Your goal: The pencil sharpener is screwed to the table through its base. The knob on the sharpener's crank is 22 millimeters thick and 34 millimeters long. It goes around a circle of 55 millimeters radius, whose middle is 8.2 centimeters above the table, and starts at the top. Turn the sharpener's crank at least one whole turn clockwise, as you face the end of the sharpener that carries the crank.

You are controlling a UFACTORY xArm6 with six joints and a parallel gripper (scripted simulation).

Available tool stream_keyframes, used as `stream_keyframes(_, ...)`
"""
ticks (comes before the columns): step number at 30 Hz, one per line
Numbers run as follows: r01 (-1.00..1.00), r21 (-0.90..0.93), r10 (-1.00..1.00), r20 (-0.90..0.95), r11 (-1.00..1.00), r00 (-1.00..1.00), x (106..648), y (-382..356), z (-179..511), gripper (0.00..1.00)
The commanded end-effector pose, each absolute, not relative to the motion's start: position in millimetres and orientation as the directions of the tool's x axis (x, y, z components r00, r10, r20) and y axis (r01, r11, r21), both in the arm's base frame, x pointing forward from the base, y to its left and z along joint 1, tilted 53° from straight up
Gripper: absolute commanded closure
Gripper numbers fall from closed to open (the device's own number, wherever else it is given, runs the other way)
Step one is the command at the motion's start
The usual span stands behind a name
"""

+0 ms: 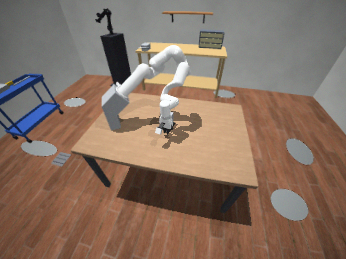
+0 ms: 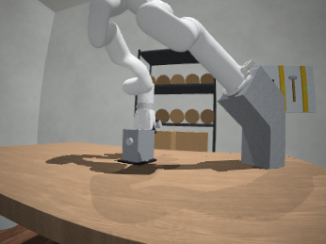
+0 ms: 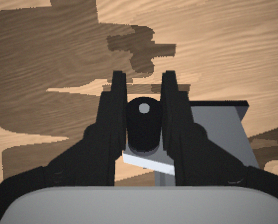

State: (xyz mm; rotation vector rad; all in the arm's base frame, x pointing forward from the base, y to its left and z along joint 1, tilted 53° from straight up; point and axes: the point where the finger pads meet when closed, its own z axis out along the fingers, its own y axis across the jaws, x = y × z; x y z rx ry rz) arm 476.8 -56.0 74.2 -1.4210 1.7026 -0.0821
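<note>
The grey pencil sharpener stands on the wooden table near its middle. In the wrist view my gripper is shut on the black crank knob, one finger on each side. The pale crank arm shows below the knob, and the sharpener body lies to the right of the fingers. In the top and exterior views my gripper sits low beside the sharpener, and the knob is hidden behind the box in the side view.
The arm's grey base block stands on the table's left side. A blue cart, a black cabinet and a wooden bench stand around the room. A shelf rack stands behind the table.
</note>
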Motion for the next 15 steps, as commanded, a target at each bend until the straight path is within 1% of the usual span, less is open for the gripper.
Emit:
stream_keyframes(1,-0.758,-0.557,-0.818,-0.573,0.341,0.053,480,-51,67,1.0)
stream_keyframes(15,-0.758,-0.557,-0.818,-0.573,0.341,0.053,480,-36,45,1.0)
